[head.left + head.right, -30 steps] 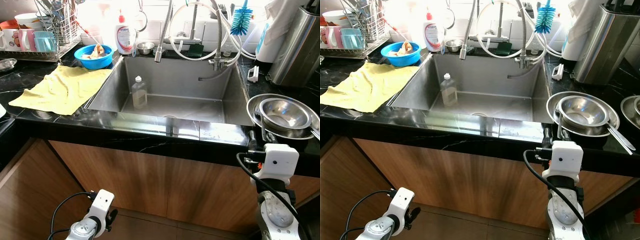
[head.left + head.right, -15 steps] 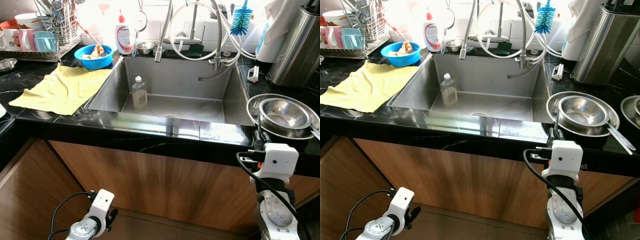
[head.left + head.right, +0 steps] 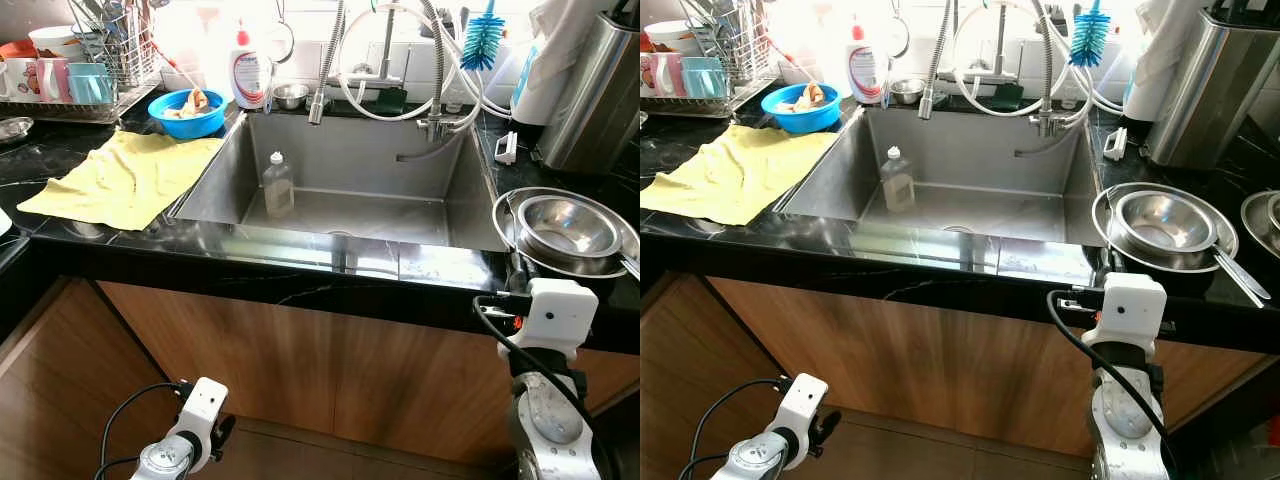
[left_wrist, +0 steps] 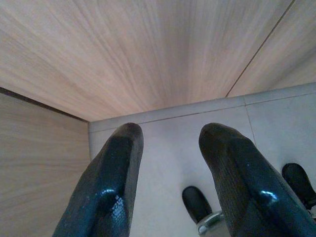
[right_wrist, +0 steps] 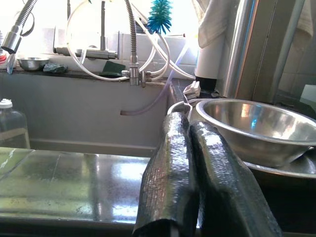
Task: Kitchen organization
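Black stone worktop (image 3: 90, 235) runs either side of a steel sink (image 3: 350, 180) beneath a bright window, with wooden cabinet fronts below. Starting from the jaws: the right gripper (image 5: 197, 148) has its two black fingers pressed together with a thin metal utensil's handle between them, raised to the front edge of the worktop just beside a stack of steel bowls (image 3: 567, 228), whose rim sits close past the fingertips in the right wrist view without any clear contact. The left gripper (image 4: 170, 148) hangs low by the cabinet with its jaws parted and empty, over the tiled floor (image 4: 197, 118). Further out, a clear bottle (image 3: 278, 184) stands upright inside the sink, a yellow cloth (image 3: 130, 175) lies spread on the worktop left of the basin, and behind it are a blue bowl (image 3: 187, 112) holding scraps, a white detergent bottle (image 3: 250, 72) and a dish rack (image 3: 95, 75) with mugs and cutlery. A blue bottle brush (image 3: 485, 40) hangs near the tap hoses, and a steel canister (image 3: 600, 90) stands at the far right. As a judgement, the organizing looks barely begun: only a thin metal utensil is held, the cloth, scrap bowl and sink bottle all look unsorted, and the steel bowls seem the likely next item, not yet grasped.
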Tool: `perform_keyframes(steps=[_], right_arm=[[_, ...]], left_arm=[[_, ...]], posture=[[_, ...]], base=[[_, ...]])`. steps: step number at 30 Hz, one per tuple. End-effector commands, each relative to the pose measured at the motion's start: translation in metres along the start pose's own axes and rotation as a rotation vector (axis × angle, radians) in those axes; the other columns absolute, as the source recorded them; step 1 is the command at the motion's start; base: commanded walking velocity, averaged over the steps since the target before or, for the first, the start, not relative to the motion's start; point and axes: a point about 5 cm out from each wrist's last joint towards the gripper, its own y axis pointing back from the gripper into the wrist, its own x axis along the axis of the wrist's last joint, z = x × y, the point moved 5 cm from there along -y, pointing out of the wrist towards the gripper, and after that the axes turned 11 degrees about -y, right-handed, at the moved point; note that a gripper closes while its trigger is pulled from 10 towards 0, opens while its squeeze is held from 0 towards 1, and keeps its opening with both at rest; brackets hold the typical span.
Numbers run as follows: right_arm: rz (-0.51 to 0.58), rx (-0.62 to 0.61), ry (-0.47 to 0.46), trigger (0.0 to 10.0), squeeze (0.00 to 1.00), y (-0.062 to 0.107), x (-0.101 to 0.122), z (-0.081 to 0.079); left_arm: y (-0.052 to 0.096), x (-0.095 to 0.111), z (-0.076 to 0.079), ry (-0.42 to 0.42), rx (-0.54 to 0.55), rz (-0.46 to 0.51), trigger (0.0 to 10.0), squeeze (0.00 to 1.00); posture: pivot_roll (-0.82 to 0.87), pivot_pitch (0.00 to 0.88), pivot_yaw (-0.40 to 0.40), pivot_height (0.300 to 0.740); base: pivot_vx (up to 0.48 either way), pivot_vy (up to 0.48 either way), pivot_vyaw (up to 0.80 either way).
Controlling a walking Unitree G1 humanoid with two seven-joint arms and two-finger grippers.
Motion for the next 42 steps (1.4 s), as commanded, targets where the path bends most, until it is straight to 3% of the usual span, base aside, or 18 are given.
perform_keyframes(steps=[1, 8, 14, 16, 17, 18, 26, 27, 33, 42], right_arm=[[0.026, 0.01, -0.01, 0.0, 0.0, -0.003, 0.008, -0.004], [0.05, 0.032, 0.005, 0.0, 0.0, -0.008, 0.016, -0.007], [0.094, 0.112, 0.002, 0.0, 0.0, -0.028, 0.031, -0.021], [0.1, 0.132, 0.002, 0.5, 0.0, -0.033, 0.034, -0.025], [0.1, 0.157, 0.003, 8.7, 0.0, -0.039, 0.035, -0.03], [0.088, 0.18, 0.006, 10.0, 0.0, -0.047, 0.036, -0.034], [-0.054, 0.218, -0.025, 10.0, 0.0, -0.08, 0.023, -0.04], [-0.072, 0.251, -0.049, 10.0, 0.0, -0.089, 0.025, -0.046], [-0.107, 0.33, -0.111, 10.0, 0.0, -0.108, 0.032, -0.061], [-0.319, 0.369, -0.175, 10.0, 0.0, -0.131, 0.004, -0.069]], left_arm=[[0.001, -0.001, -0.004, -0.007, 0.014, -0.002, 10.0, 0.0], [0.001, 0.001, -0.008, 0.001, 0.04, 0.01, 10.0, 0.0], [0.001, 0.004, -0.009, 0.007, 0.06, 0.024, 10.0, 0.0], [0.001, 0.004, -0.01, 0.007, 0.063, 0.024, 10.0, 0.0], [0.001, 0.004, -0.01, 0.007, 0.065, 0.023, 10.0, 0.0], [0.001, 0.003, -0.01, 0.008, 0.067, 0.022, 10.0, 0.0], [0.001, 0.002, -0.009, 0.008, 0.063, 0.014, 10.0, 0.0], [0.0, 0.002, -0.008, 0.01, 0.064, 0.014, 10.0, 0.0], [0.0, 0.003, -0.007, 0.015, 0.063, 0.016, 10.0, 0.0], [0.0, 0.002, -0.006, 0.022, 0.063, 0.013, 10.0, 0.0]], posture=[[-0.13, 0.0, 0.041, 0.74], [-0.13, 0.0, 0.04, 0.74], [-0.13, 0.0, 0.043, 0.74], [-0.13, 0.0, 0.045, 0.74], [-0.13, 0.0, 0.045, 0.74], [-0.13, 0.0, 0.047, 0.74], [-0.13, 0.0, 0.051, 0.74], [-0.13, 0.0, 0.05, 0.74], [-0.13, 0.0, 0.048, 0.74], [-0.12, 0.0, 0.041, 0.74]], base=[[0.0, 0.0, 0.0], [0.0, 0.0, 0.0], [0.0, 0.0, 0.0], [0.0, 0.0, 0.0], [0.0, 0.0, 0.0], [0.0, 0.0, 0.0], [0.0, 0.0, 0.0], [0.0, 0.0, 0.0], [0.0, 0.0, 0.0], [0.0, 0.0, 0.0]])
